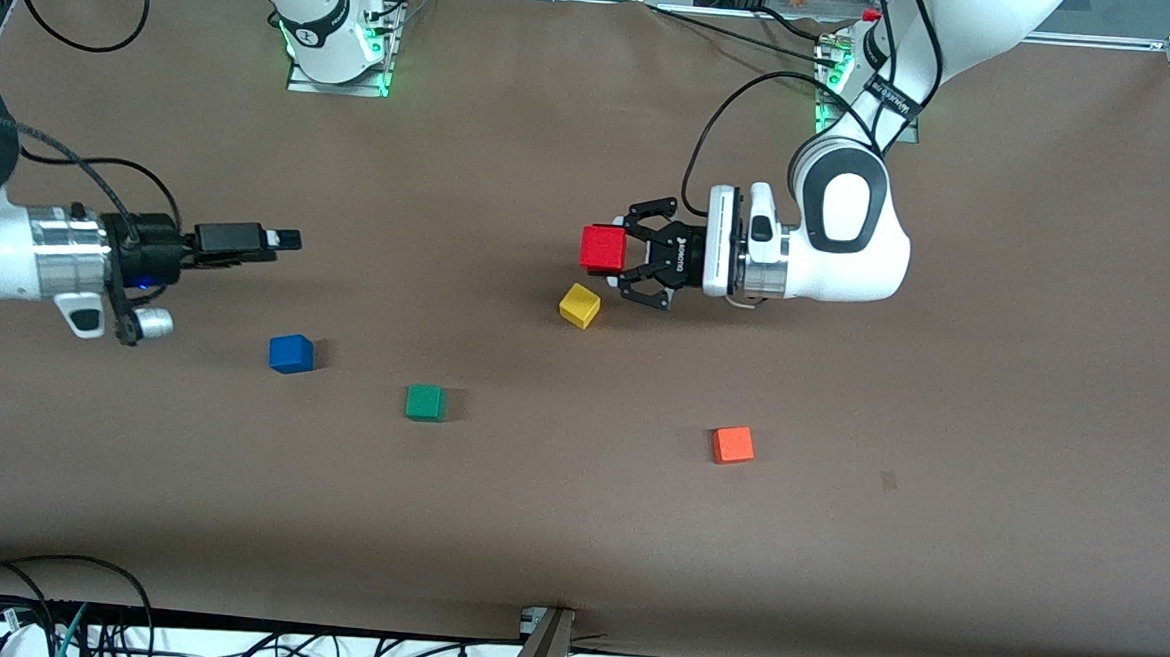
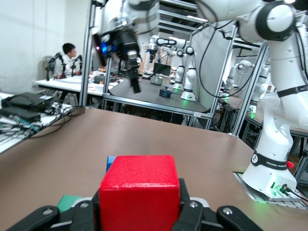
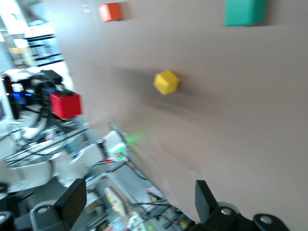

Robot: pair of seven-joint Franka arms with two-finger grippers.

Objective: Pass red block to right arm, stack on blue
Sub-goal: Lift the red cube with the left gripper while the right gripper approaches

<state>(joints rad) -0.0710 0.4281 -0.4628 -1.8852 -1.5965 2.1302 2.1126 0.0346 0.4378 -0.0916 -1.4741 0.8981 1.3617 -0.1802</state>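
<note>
Left gripper (image 1: 621,252) has its jaws clamped on the red block (image 1: 603,249), holding it up off the table (image 1: 575,528), turned sideways and aimed toward the right arm's end. The block hangs over the table's middle, just above the yellow cube (image 1: 579,305) sitting on the surface below. In the left wrist view the red block (image 2: 138,198) fills the foreground between the black linkage fingers (image 2: 43,216), and the right gripper (image 2: 127,53) shows up high in the distance.

Right gripper (image 1: 284,240) is up in the air too, jaws wide open and empty, pointing toward the left gripper with plenty of table between them. It hovers over the table near the blue cube (image 1: 290,353). From the right wrist view its two fingers (image 3: 72,202) stand spread, with the red block (image 3: 65,105) well off ahead.

On the table: blue cube at the right arm's end, green cube (image 1: 425,402) beside it and a touch nearer the front camera, orange cube (image 1: 732,444) toward the left arm's end.
</note>
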